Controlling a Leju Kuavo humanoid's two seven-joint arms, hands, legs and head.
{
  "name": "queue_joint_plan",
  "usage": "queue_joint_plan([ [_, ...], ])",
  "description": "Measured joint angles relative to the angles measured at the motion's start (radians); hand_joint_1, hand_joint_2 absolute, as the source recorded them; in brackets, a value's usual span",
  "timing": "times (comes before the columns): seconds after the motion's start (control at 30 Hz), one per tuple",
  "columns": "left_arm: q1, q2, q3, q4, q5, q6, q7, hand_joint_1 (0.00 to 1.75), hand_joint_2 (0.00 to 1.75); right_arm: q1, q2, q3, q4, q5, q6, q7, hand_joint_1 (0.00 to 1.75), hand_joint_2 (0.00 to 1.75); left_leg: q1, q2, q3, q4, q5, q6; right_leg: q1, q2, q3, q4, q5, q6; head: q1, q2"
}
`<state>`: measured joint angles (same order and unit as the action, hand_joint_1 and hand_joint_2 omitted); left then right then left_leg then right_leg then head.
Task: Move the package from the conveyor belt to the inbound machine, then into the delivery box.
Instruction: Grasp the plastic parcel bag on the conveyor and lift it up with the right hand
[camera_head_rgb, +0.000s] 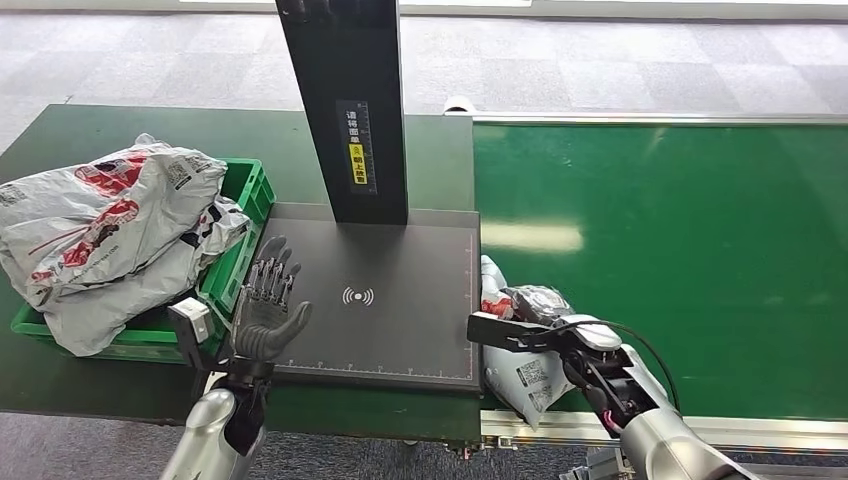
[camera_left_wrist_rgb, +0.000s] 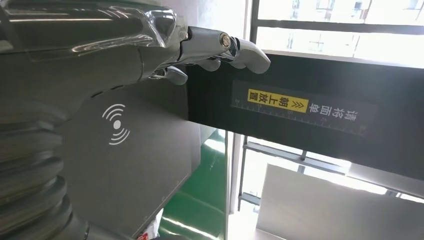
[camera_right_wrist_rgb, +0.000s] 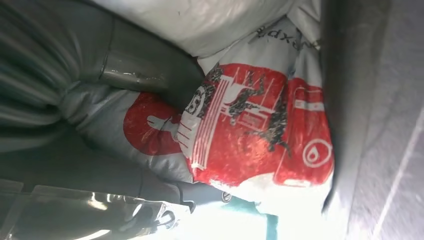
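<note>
The package, a grey mail bag with red print, lies at the near left corner of the green conveyor belt, against the edge of the inbound machine's dark plate. My right hand lies on top of it and grips it; in the right wrist view its fingers wrap the bag. My left hand is held open, fingers apart, over the plate's left edge, holding nothing. It also shows in the left wrist view, above the plate.
The machine's black post with a yellow label rises from the back of the plate. Left of the plate stands the green delivery box, heaped with several grey mail bags. A dark green table carries both.
</note>
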<state>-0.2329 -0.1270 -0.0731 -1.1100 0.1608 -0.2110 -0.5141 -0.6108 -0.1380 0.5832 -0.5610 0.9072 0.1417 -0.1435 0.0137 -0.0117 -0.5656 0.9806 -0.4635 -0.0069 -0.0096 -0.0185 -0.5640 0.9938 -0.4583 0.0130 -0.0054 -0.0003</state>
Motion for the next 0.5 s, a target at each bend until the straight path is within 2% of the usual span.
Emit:
queue_joint_plan([
  [0.1, 0.037, 0.008, 0.001, -0.041, 0.013, 0.001, -0.002, 0.00, 1.75, 0.029, -0.010, -0.003, -0.051, -0.097, -0.087, -0.063, 1.75, 1.75, 0.000, 0.001, -0.003, 0.000, -0.001, 0.000, 0.000, 0.000, -0.002, 0.000, 0.000, 0.000, 0.000, 0.000],
  [0.23, 0.063, 0.014, 0.004, -0.067, 0.016, 0.001, -0.006, 0.00, 1.75, 0.069, -0.014, -0.038, -0.125, -0.184, -0.168, -0.096, 1.75, 1.75, 0.000, 0.001, -0.007, 0.000, -0.001, 0.000, 0.000, 0.001, -0.006, 0.000, 0.000, 0.000, 0.000, 0.000],
  [0.5, 0.088, 0.020, 0.009, -0.094, 0.016, 0.001, -0.013, 0.00, 1.75, 0.120, -0.032, -0.118, -0.279, -0.248, -0.198, -0.098, 1.75, 1.75, 0.000, 0.001, -0.013, 0.000, 0.000, 0.000, 0.000, 0.001, -0.012, 0.001, 0.000, 0.000, 0.000, 0.000],
])
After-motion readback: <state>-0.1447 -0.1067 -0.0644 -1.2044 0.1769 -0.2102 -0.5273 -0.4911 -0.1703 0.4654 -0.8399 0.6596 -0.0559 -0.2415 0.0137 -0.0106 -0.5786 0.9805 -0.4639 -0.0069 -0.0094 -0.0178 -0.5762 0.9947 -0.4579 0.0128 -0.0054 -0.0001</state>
